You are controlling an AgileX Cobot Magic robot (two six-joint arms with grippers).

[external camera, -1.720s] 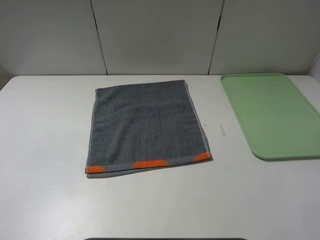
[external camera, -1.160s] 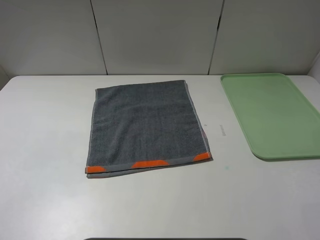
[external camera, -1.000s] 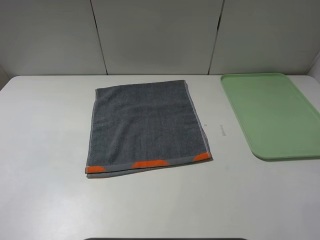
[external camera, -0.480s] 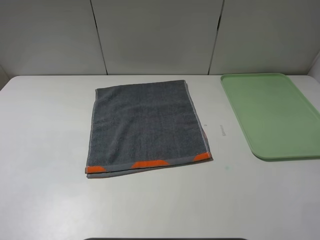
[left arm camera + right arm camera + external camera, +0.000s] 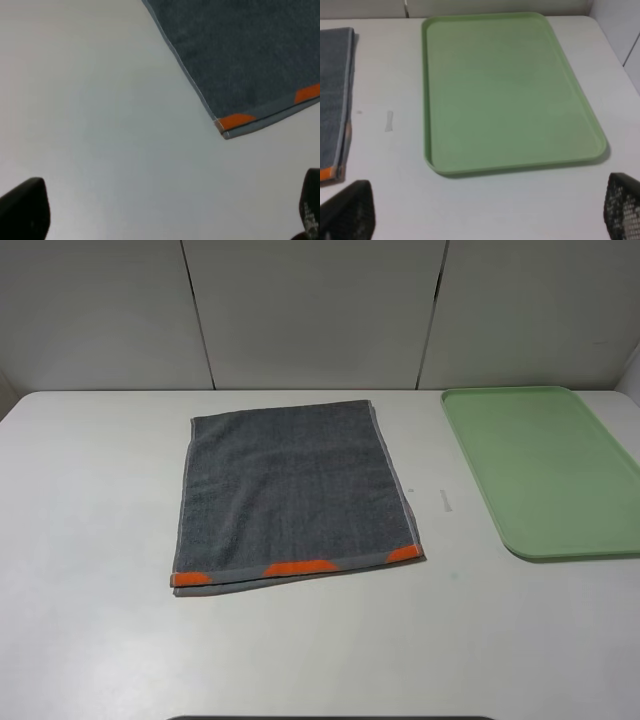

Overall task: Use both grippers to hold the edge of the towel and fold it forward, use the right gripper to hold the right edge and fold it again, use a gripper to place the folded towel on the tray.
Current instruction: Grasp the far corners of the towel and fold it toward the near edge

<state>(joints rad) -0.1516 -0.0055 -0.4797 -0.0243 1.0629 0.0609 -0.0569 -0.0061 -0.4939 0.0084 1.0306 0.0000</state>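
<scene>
A dark grey towel (image 5: 295, 490) with orange patches along its near edge lies flat in the middle of the white table; it seems to be folded once, with two layers at the near edge. A light green tray (image 5: 545, 468) lies flat at the right. Neither arm shows in the exterior view. In the left wrist view the towel's near left corner (image 5: 232, 121) shows, with the left gripper (image 5: 165, 210) open and well apart from it over bare table. In the right wrist view the right gripper (image 5: 487, 212) is open, near the tray (image 5: 505, 90), with the towel's right edge (image 5: 335, 95) off to the side.
The white table (image 5: 100, 640) ends at a grey panelled wall (image 5: 320, 310) behind. A small grey mark (image 5: 444, 502) lies on the table between towel and tray.
</scene>
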